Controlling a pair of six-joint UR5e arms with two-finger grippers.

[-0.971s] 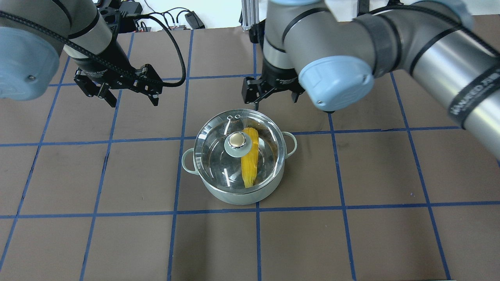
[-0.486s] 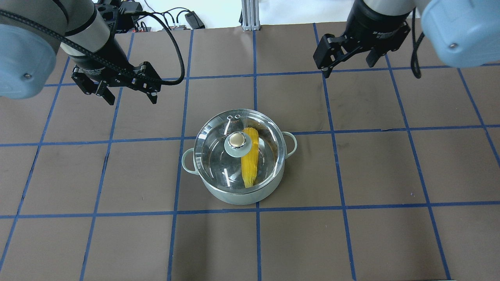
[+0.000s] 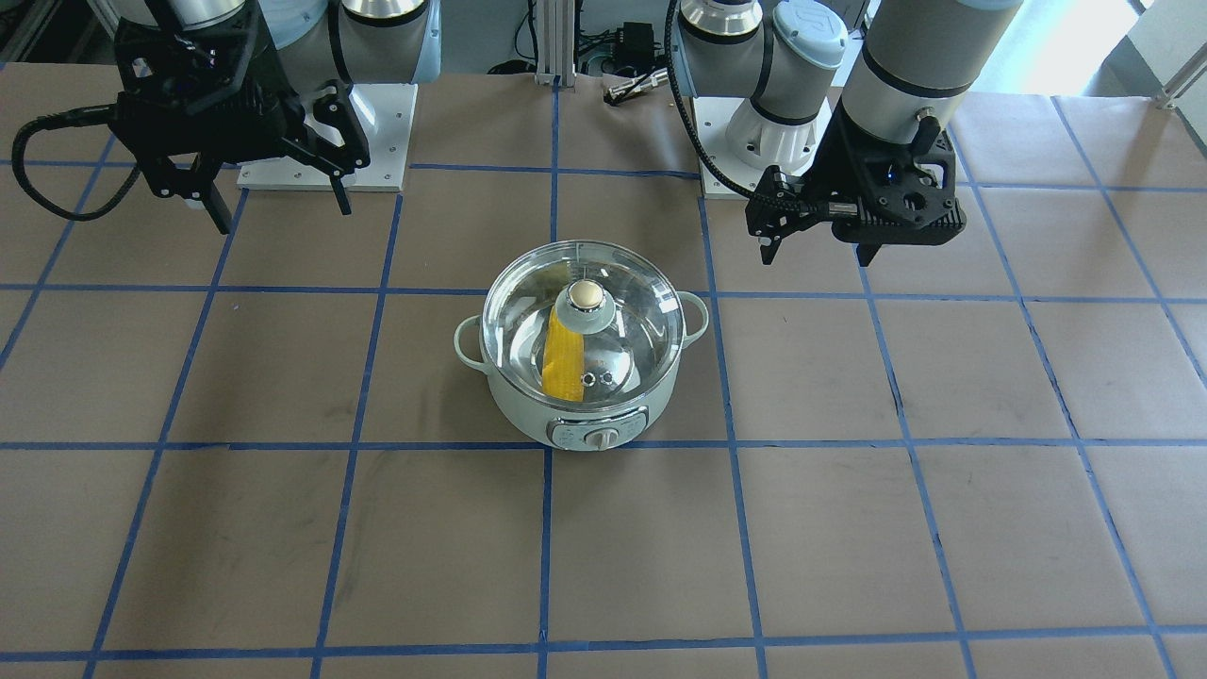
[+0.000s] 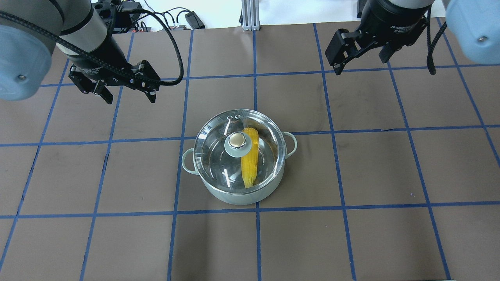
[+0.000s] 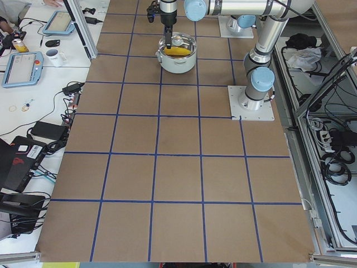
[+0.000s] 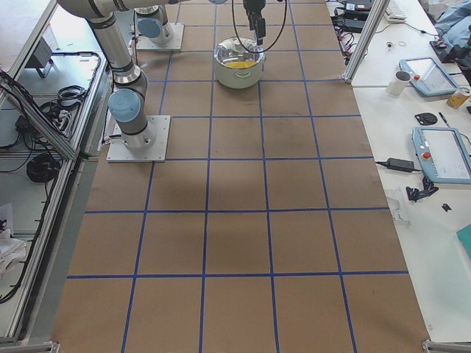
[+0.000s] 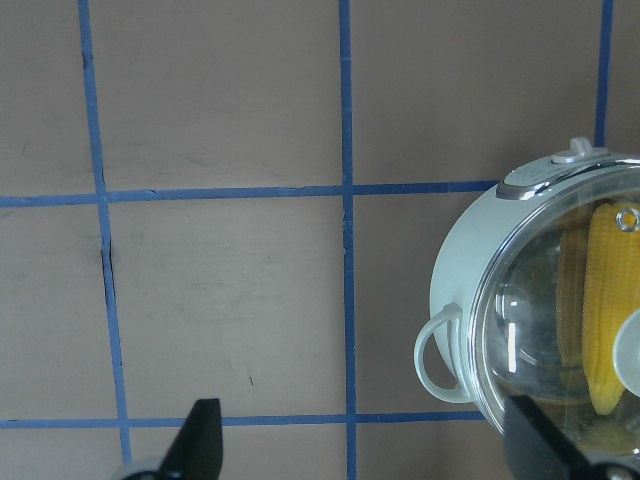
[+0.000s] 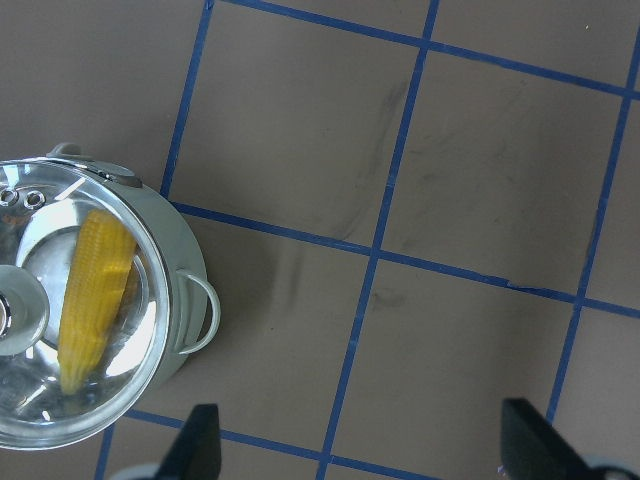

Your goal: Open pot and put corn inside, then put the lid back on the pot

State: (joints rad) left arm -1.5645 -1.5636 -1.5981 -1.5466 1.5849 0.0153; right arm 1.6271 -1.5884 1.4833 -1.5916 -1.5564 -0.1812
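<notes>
The pale mint-green pot (image 4: 234, 197) stands mid-table, its control dial (image 3: 600, 438) on the side away from the robot. The clear glass lid (image 4: 218, 156) sits on it, with its beige knob (image 4: 236, 140) upright. The yellow corn (image 4: 250, 158) lies inside under the glass. My left gripper (image 4: 129, 95) is open and empty, above the table, far left of the pot. My right gripper (image 4: 361, 64) is open and empty, far right of the pot. The pot (image 7: 455, 260) is at the left wrist view's right edge and also shows (image 8: 185, 275) at the right wrist view's left edge.
Brown table cover with a blue tape grid (image 4: 256, 207). Cables and a metal post (image 4: 248, 15) lie beyond the far edge. The arm bases (image 3: 325, 141) stand behind the pot. Side benches hold tablets and a mug (image 5: 54, 56).
My right gripper has pulled away from just behind the pot, to the far right. My left gripper has barely moved. Pot, lid and corn have not moved.
</notes>
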